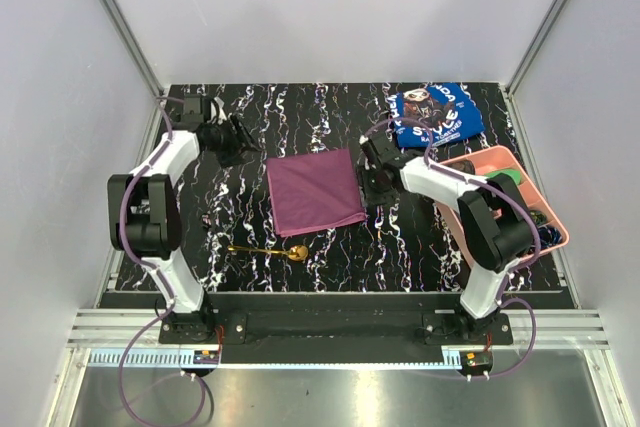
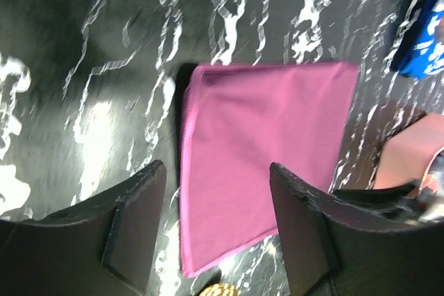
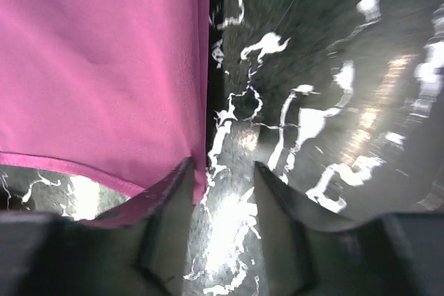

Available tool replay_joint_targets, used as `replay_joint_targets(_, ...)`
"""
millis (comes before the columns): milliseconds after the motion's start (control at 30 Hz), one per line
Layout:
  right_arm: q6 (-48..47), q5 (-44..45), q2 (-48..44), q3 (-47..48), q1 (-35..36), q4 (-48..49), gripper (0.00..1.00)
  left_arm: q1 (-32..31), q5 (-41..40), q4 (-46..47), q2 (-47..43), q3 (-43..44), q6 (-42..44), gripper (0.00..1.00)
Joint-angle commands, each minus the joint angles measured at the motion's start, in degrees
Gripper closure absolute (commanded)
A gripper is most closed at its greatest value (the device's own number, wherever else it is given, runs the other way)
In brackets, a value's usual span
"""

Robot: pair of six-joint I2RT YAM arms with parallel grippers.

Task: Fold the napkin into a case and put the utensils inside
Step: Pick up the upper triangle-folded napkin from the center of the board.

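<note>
Right wrist view: with right fingers [image 3: 165, 244] apart at 3 o'clock edge of napkin [image 3: 104, 67], left fingers [image 2: 135, 227] apart, pinch edge squarely.

Napkin [image 1: 315, 192] lies central; spoon [image 1: 268, 250] before it; tray [image 1: 478, 154] right; other cloth [image 1: 437, 114] behind tray.

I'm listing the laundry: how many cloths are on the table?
2. The plum napkin lies flat mid-table; the blue printed cloth sits at the far right corner, behind the pink tray. The tray might hide more.
</note>
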Motion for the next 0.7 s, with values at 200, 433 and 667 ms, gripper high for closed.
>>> replay_joint_targets(200,6.0,18.2,5.9,25.1,15.4,-10.6,0.35,3.6,-6.8,-2.4,-15.4,-9.1,-6.5,0.38)
replay_joint_targets(433,7.4,11.9,22.8,46.3,23.1,-14.3,0.28,4.9,-11.2,-4.3,-21.0,-12.5,-8.3,0.36)
replay_joint_targets(667,7.8,12.5,34.3,61.5,27.2,-22.4,0.3,5.9,-10.4,-4.8,-20.9,-12.3,-10.5,0.34)
